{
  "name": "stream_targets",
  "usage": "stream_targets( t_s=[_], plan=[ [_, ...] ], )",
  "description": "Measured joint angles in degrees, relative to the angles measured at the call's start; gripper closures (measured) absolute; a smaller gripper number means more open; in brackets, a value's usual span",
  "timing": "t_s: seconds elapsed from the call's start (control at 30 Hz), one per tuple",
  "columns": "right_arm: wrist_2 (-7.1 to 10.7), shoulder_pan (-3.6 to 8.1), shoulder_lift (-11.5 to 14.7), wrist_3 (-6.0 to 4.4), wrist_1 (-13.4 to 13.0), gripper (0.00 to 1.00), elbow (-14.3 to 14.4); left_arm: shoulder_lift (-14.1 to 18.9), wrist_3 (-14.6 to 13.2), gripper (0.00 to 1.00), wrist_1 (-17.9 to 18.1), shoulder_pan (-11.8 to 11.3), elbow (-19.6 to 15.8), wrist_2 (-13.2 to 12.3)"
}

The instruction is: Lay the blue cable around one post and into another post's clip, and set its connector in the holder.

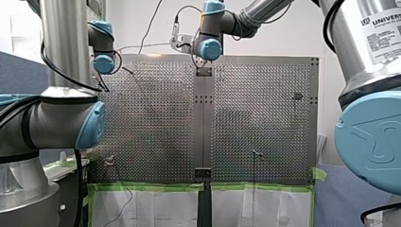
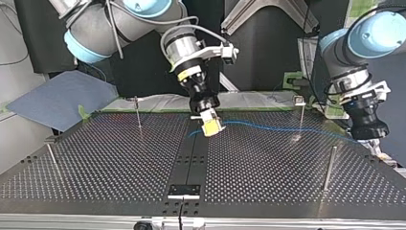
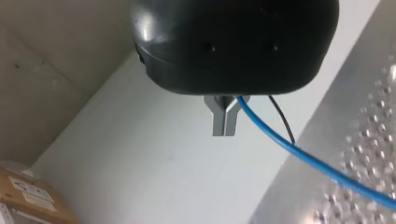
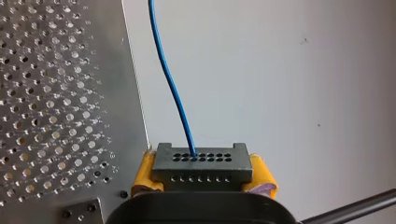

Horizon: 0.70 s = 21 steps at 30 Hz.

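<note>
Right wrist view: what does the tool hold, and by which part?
My right tool holds the dark connector by its two short sides, between the yellow pads; the blue cable leaves its face.

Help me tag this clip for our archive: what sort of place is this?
Probably a robotics lab or test cell: two industrial arms work over a perforated metal table set with thin posts, stringing a blue cable whose connector my right tool holds.
</note>
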State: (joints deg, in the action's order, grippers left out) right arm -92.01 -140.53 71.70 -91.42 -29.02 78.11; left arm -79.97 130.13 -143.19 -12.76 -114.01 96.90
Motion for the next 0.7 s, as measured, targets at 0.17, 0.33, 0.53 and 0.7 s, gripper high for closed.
stream_targets(
  t_s=[0.17,0.33,0.53,0.7],
  plan=[
    [0.08,0.04,-0.8,0.00,0.4,1.00,-1.6,-1.8,0.2,1.00,-2.5,-2.5,2.5,-0.9],
    [0.22,0.06,-1.8,-0.02,0.9,1.00,-3.4,-2.7,1.0,1.00,-4.6,-4.7,4.7,-1.8],
    [0.67,0.18,-3.7,-0.17,1.3,1.00,-5.6,-4.3,1.0,1.00,-5.1,-7.5,7.5,-3.8],
    [0.84,0.27,-5.7,-0.30,1.5,1.00,-7.8,-6.3,0.9,1.00,-5.1,-9.4,10.1,-6.3]
  ],
)
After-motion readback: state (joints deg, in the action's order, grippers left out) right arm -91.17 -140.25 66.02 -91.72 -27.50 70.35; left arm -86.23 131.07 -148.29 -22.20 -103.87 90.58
